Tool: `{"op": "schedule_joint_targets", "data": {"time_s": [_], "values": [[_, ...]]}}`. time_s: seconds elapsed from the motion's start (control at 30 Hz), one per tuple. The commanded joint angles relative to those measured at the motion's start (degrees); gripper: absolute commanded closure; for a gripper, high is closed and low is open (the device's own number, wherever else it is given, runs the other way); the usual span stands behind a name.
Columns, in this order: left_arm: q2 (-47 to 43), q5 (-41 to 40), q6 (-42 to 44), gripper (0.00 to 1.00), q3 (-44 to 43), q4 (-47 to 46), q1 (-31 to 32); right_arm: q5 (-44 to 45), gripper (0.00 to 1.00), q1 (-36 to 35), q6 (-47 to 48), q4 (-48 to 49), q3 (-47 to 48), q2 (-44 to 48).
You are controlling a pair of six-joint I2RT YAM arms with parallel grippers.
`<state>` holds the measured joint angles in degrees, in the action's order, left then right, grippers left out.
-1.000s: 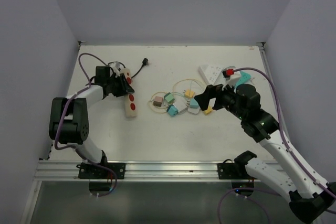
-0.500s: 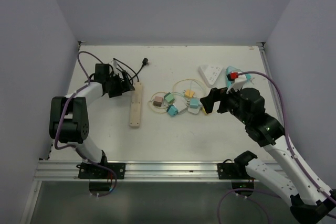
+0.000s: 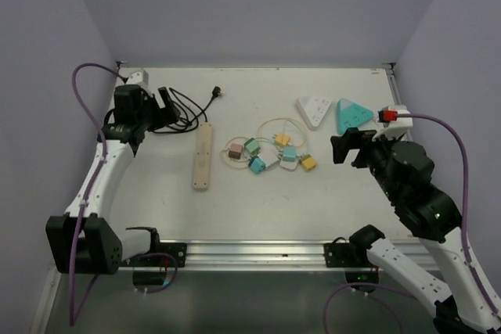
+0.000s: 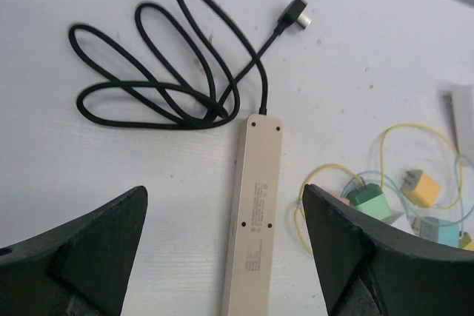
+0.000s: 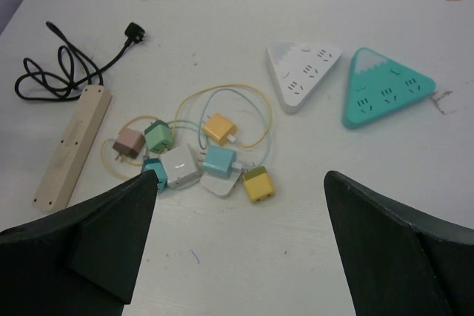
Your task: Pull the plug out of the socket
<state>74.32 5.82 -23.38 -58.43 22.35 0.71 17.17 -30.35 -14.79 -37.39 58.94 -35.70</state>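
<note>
The socket is a beige power strip (image 3: 203, 158) (image 4: 255, 205) (image 5: 70, 146) lying flat with its back up, so its outlet face is hidden. Its black cord (image 4: 148, 86) lies coiled behind it. The cord ends in a black plug (image 3: 217, 93) (image 4: 296, 14) resting loose on the table. My left gripper (image 3: 166, 103) (image 4: 224, 190) hovers open to the left of the strip's far end, holding nothing. My right gripper (image 3: 344, 146) (image 5: 241, 175) is open and raised on the right, near the chargers. Which loose plug is the task's, I cannot tell.
A cluster of several coloured chargers (image 3: 270, 154) (image 5: 200, 157) with thin looped cables lies mid-table. A white triangular power strip (image 3: 315, 109) (image 5: 304, 72) and a teal one (image 3: 354, 115) (image 5: 385, 94) sit at the back right. Walls close in on three sides.
My left gripper opened and pulled up and back to the far left. The strip turned over from its red-buttoned face to its back. My right arm drew back to the right.
</note>
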Motion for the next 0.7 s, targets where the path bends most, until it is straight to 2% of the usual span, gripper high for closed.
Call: {"op": "schedule_joint_targets", "data": {"time_s": [0.0, 0.07, 0.13, 0.23, 0.47, 0.67], "values": [[-10.7, -5.3, 1.2, 0.11, -4.5, 3.6, -0.6, 6.6, 0.01, 0.1, 1.6, -3.7, 4.8, 1.7], [-17.4, -8.7, 2.1, 0.08, -5.1, 4.9, -0.5, 7.6, 0.01, 0.1, 2.4, -4.5, 5.9, 2.4], [-22.2, -12.7, 3.2, 0.0, -5.5, 5.3, -0.6, 9.6, 0.01, 0.1, 3.4, -4.7, 6.8, 4.1], [-33.0, -17.8, 5.3, 0.0, -5.4, 5.1, -0.5, 12.6, 0.01, 0.2, 4.7, -3.7, 6.3, 7.3], [-44.4, -24.1, 7.5, 0.0, -4.8, 7.1, -0.4, 17.2, 0.01, 0.2, 8.4, 0.8, -1.4, 17.1], [-54.7, -29.9, 7.1, 0.01, 3.8, 4.7, 1.8, 20.2, 0.01, 0.1, 11.3, 6.9, -10.8, 28.2]]}}
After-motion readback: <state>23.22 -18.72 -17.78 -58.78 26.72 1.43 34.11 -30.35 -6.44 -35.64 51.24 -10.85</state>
